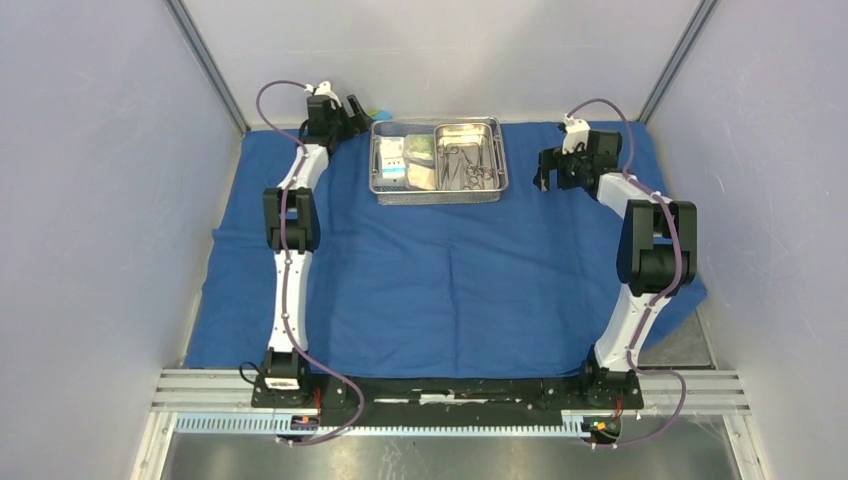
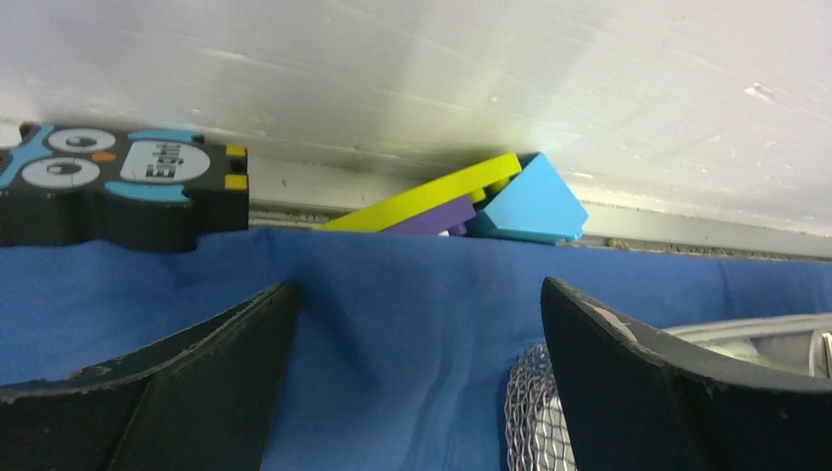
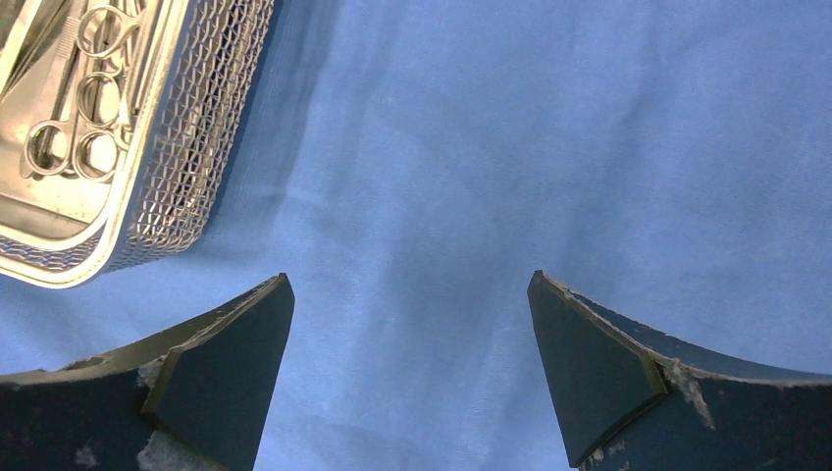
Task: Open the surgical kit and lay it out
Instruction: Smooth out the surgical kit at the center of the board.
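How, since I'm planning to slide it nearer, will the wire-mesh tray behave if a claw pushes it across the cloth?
The wire-mesh tray looks like rigid steel, so it should move as one piece. It sits on soft blue cloth, which will probably bunch ahead of it. The loose instruments inside may shift and rattle.

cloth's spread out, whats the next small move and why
Probably swing the right pincer left over the smaller steel pan in the rectangular wire-mesh steel tray: the large blue cloth wrap lies spread flat, the contents sit in the tray, and that open pincer hangs empty just beside it.
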`<state>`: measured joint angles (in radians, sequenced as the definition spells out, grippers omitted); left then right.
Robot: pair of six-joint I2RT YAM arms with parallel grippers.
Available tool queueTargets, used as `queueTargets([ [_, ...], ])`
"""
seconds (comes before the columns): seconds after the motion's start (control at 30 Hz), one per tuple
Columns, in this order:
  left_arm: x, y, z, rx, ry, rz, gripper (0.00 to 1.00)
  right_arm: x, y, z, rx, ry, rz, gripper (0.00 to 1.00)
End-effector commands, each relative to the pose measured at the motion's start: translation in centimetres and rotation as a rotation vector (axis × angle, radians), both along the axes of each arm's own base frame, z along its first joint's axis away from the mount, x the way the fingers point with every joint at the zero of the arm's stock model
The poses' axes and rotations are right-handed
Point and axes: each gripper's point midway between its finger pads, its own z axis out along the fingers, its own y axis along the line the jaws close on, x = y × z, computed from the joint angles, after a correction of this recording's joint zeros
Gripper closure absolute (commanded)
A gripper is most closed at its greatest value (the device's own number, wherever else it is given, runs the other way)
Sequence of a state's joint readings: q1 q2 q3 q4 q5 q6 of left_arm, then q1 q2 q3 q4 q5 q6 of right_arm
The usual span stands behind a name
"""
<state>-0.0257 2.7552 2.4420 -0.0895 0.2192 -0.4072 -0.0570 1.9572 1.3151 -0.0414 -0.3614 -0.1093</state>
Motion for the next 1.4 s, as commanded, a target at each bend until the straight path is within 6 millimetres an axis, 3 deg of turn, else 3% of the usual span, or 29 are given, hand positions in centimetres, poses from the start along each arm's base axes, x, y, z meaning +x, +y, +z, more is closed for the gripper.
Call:
queueTargets([
  [0.0,2.4,-0.7,4.6,0.026,-0.169,0.029,0.0,0.2,0.1,3.1,0.011,-0.071,0.005,0.02],
  [0.13,2.7,0.6,4.5,0.131,-0.162,0.122,0.02,0.1,0.2,2.8,0.02,-0.06,0.004,0.02],
  [0.43,2.6,-0.5,6.3,0.517,-0.247,0.095,0.0,0.2,0.7,2.3,0.051,-0.046,0.01,0.02],
  [0.5,2.6,-0.5,5.2,0.522,-0.212,0.086,0.0,0.2,0.7,2.1,0.053,-0.039,0.01,0.02],
  [0.8,0.6,-0.2,3.5,0.475,-0.06,0.083,0.0,0.3,1.0,2.4,0.071,-0.032,0.013,0.02],
  [1.07,-0.4,3.5,1.7,0.25,0.067,0.192,0.0,-0.2,1.1,2.3,0.075,-0.03,0.019,0.02],
  [1.13,-0.4,3.7,1.5,0.217,0.074,0.191,0.0,-0.2,1.1,2.2,0.075,-0.028,0.018,0.02],
  [1.37,-1.1,2.9,1.4,0.336,0.09,0.125,0.0,0.0,1.2,1.9,0.086,-0.021,0.018,0.02],
])
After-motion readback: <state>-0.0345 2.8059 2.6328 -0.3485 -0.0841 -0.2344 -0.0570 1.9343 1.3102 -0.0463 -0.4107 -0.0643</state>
